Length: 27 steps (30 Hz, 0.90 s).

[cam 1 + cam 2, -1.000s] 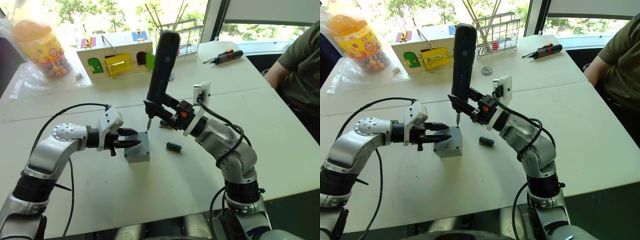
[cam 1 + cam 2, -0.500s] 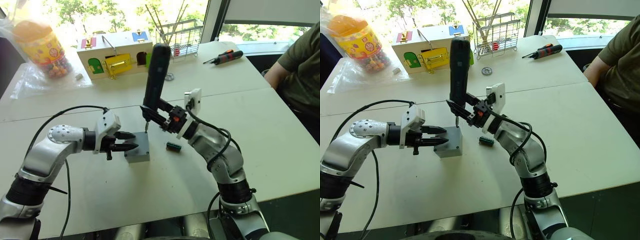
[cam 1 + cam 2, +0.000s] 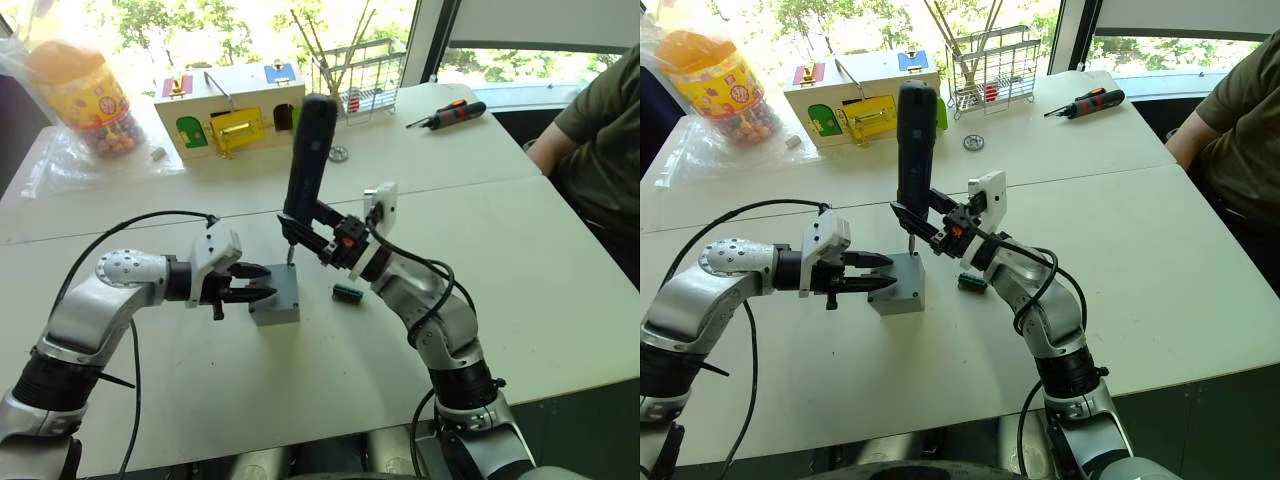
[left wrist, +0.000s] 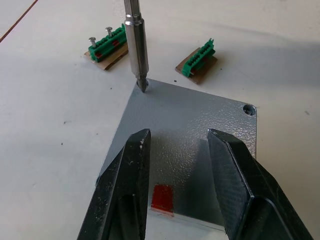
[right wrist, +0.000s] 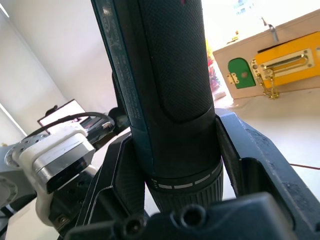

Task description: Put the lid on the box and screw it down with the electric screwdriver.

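Right gripper (image 3: pixel 312 232) holds electric screwdriver (image 3: pixel 309 150) upright, bit on lid (image 4: pixel 200 130) corner.

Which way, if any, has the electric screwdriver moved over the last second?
Yes. The electric screwdriver, held in the right claw, has moved toward the robot's left and down, so its bit now meets the far corner of the box.

white tables (image 3: pixel 560 270) pushed together, bright windows (image 3: pixel 530 55) behind, leafy daylight
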{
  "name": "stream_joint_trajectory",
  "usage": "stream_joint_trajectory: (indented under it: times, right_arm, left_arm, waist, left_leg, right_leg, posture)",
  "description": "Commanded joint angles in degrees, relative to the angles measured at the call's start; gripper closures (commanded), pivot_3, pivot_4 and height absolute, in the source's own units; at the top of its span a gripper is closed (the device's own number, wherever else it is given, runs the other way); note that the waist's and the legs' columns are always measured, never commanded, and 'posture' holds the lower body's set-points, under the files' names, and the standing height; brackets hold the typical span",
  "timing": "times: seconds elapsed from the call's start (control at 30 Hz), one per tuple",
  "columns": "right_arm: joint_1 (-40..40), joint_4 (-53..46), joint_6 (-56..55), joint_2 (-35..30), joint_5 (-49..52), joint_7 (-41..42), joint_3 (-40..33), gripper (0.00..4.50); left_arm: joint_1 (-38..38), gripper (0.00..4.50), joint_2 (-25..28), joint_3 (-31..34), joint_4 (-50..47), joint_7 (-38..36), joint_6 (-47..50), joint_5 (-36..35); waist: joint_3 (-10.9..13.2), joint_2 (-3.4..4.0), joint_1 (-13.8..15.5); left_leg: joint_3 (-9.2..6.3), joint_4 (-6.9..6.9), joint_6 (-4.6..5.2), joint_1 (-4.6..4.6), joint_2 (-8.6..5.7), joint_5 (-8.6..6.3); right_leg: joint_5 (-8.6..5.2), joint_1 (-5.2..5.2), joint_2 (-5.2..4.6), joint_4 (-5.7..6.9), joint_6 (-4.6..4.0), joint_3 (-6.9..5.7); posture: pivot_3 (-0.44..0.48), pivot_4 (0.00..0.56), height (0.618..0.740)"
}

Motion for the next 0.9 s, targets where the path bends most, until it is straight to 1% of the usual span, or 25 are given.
stream_joint_trajectory:
  times: [0.03, 0.17, 0.37, 0.47, 0.53, 0.7, 0.83, 0.9]
  right_arm:
    - [-0.36, -2.56, -0.10, -0.27, 0.95, 0.34, -0.98, 2.73]
    - [0.17, -3.37, 0.53, -0.62, 1.32, 0.53, -1.10, 2.73]
    - [1.13, -2.60, 0.20, -0.87, -0.42, 1.02, 0.65, 2.73]
    - [0.60, -1.44, 0.80, -2.99, -4.52, 1.79, 4.85, 2.73]
    - [0.26, -0.89, 1.61, -3.25, -4.95, 2.04, 5.98, 2.73]
    - [-0.41, 0.89, 2.56, -4.12, -7.20, 2.51, 7.83, 2.73]
    - [0.48, 1.85, 2.05, -3.86, -8.31, 2.54, 8.66, 2.73]
    - [0.90, 2.25, 2.03, -3.83, -8.81, 2.75, 9.39, 2.73]
  left_arm:
    - [0.37, 2.72, -0.11, -0.51, 0.85, 0.03, -0.33, 1.01]
    - [0.34, 2.72, -0.57, -0.72, 1.05, 0.13, -0.63, 1.24]
    - [0.33, 2.72, -0.87, -0.72, 1.19, 0.04, -0.81, 1.54]
    - [0.61, 2.72, -0.67, -0.93, 1.20, -0.07, -0.70, 1.75]
    - [0.86, 2.72, -0.38, -1.29, 1.42, -0.33, -0.95, 2.19]
    - [1.65, 2.72, 0.04, -1.47, 1.66, -0.71, -1.13, 2.53]
    - [1.86, 2.72, -0.01, -1.57, 1.74, -0.85, -1.23, 2.71]
    - [1.84, 2.72, -0.13, -1.76, 1.95, -0.86, -1.41, 2.96]
  waist:
    - [0.00, 0.00, 0.01]
    - [0.00, 0.01, 0.02]
    - [-0.04, 0.01, 0.04]
    - [-0.08, 0.04, 0.02]
    - [-0.16, 0.02, -0.04]
    - [-0.28, 0.00, -0.03]
    - [-0.35, 0.02, 0.06]
    - [-0.46, 0.02, 0.06]
  left_leg:
    - [0.00, 0.00, 0.00, 0.00, 0.00, 0.00]
    - [0.00, -0.01, 0.00, 0.01, 0.00, 0.00]
    - [0.00, 0.00, 0.00, 0.03, -0.01, 0.00]
    - [0.00, -0.01, 0.00, 0.05, 0.00, 0.00]
    - [0.01, -0.02, 0.01, 0.09, 0.00, 0.00]
    - [0.01, -0.12, 0.01, 0.30, 0.01, -0.01]
    - [0.02, -0.31, 0.07, 0.90, 0.02, -0.07]
    - [0.02, -0.32, 0.08, 0.96, 0.03, -0.10]
  right_leg:
    - [0.00, 0.00, 0.00, 0.00, 0.00, 0.00]
    - [0.00, 0.00, 0.00, 0.00, 0.00, 0.00]
    - [0.00, 0.03, 0.00, 0.00, 0.00, 0.00]
    - [0.00, 0.04, 0.00, 0.00, 0.00, 0.00]
    - [0.00, 0.06, 0.00, 0.00, 0.00, 0.00]
    - [0.00, 0.23, 0.00, -0.01, 0.00, 0.01]
    - [-0.02, 0.57, 0.00, -0.10, -0.01, 0.01]
    - [-0.02, 0.85, 0.01, -0.16, 0.00, 0.01]
  posture:
    - [0.000, 0.150, 0.740]
    - [0.000, 0.150, 0.740]
    - [0.000, 0.150, 0.740]
    - [0.000, 0.150, 0.740]
    - [0.000, 0.150, 0.740]
    - [0.000, 0.150, 0.740]
    - [0.000, 0.150, 0.740]
    - [0.000, 0.150, 0.740]
